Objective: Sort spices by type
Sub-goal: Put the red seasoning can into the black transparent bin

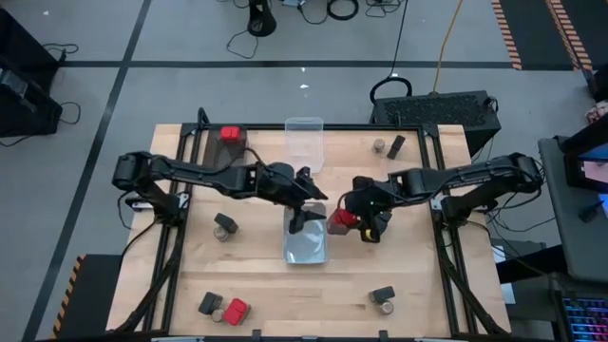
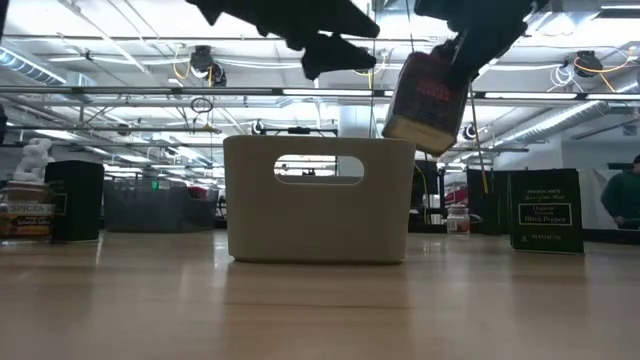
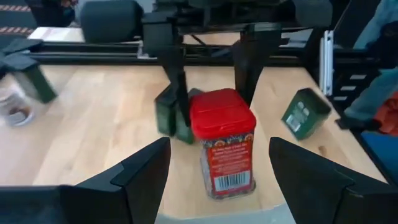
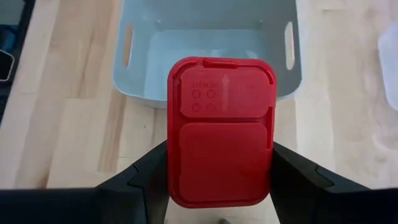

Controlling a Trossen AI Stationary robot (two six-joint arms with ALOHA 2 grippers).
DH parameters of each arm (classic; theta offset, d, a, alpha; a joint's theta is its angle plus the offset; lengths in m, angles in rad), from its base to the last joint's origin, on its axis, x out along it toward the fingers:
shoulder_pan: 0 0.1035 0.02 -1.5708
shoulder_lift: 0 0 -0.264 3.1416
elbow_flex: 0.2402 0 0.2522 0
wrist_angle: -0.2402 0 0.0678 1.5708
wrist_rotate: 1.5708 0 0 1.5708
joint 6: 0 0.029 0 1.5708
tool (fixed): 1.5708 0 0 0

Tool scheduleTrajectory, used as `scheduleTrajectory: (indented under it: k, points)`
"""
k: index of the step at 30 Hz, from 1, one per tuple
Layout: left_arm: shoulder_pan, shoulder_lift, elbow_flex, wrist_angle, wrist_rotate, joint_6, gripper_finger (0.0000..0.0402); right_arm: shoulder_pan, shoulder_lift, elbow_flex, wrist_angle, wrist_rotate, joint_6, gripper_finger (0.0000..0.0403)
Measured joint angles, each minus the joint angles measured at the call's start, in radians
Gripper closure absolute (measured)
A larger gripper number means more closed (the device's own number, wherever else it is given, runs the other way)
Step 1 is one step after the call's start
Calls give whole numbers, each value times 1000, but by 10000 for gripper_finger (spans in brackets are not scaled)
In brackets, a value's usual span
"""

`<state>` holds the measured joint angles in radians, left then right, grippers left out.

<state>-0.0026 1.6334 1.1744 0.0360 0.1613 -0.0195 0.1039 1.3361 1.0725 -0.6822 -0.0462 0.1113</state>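
One red spice tin is clamped in the right gripper, raised just beside the grey bin. The left gripper, spread wide over the bin, could be struck or block the drop.

I saw a bin at the table's centre, with a clear bin behind it at the far edge. My right gripper held a box in the air just right of the centre bin; my left gripper hovered over that bin's far end. Other spices sat in clusters: far left, far right, near left, near right, and a dark tin and a jar left of the bin.
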Motion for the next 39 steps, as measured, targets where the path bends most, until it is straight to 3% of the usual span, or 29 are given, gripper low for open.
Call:
scheduleTrajectory:
  k: [4,14,39]
  points:
    - [-30,34,21,10,-48,-2,123,23,0,0,-7,54,8,200]
    - [-78,81,24,101,-128,-2,123,23,5,0,14,47,9,200]
    - [-88,131,22,199,-219,24,123,23,5,0,25,46,31,200]
